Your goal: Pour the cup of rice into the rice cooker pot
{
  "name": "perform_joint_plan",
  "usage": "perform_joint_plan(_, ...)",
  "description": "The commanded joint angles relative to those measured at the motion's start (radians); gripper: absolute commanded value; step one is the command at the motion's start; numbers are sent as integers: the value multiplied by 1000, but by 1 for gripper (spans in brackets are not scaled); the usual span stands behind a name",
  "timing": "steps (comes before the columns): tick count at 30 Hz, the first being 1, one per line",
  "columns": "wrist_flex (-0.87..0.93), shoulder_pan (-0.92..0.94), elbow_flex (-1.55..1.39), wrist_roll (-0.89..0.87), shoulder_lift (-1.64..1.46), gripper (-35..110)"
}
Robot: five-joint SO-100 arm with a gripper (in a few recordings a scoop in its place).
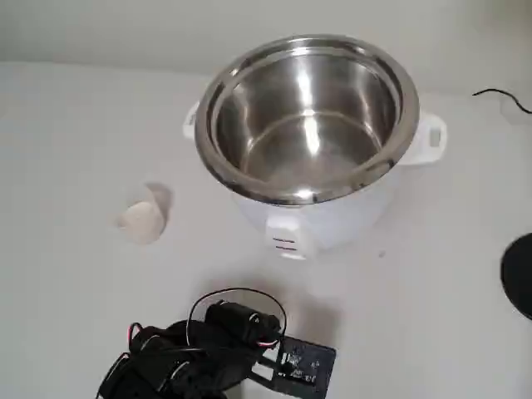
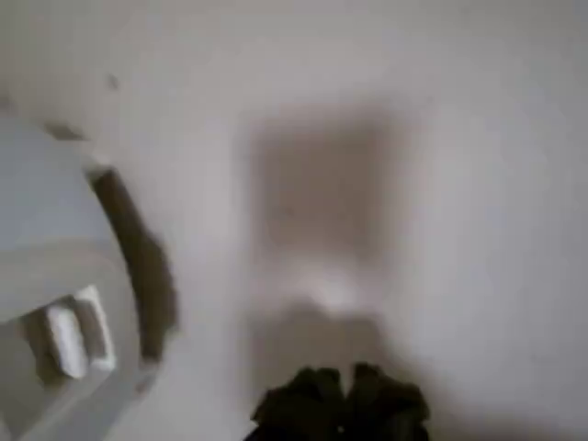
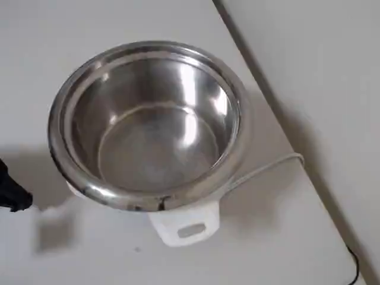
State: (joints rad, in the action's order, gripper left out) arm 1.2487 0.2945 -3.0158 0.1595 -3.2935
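The cup (image 1: 143, 218) stands well left of the empty pot (image 1: 306, 116). Whether the gripper (image 2: 342, 401) is spread cannot be told; a clumsy approach could topple the cup.

Looks like a plain test bench for robot work rather than a working kitchen: a bare white table (image 1: 75, 316) against a blank pale wall (image 1: 100, 29). Holds one kitchen appliance, a white cooker body (image 1: 332, 218) with the shiny rice cooker pot (image 1: 307, 116) inside and its pale cord (image 3: 267, 168) trailing over the tabletop. Shares the surface with a black robot arm (image 1: 199, 353) with exposed wiring, and a thin black cable (image 1: 503, 98) at the edge.
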Motion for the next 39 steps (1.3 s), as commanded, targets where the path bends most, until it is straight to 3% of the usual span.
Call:
perform_joint_plan(1,71,9,49,6,8,0)
perform_joint_plan(32,71,0,49,17,8,0)
perform_joint_plan(39,25,-74,60,397,8,1)
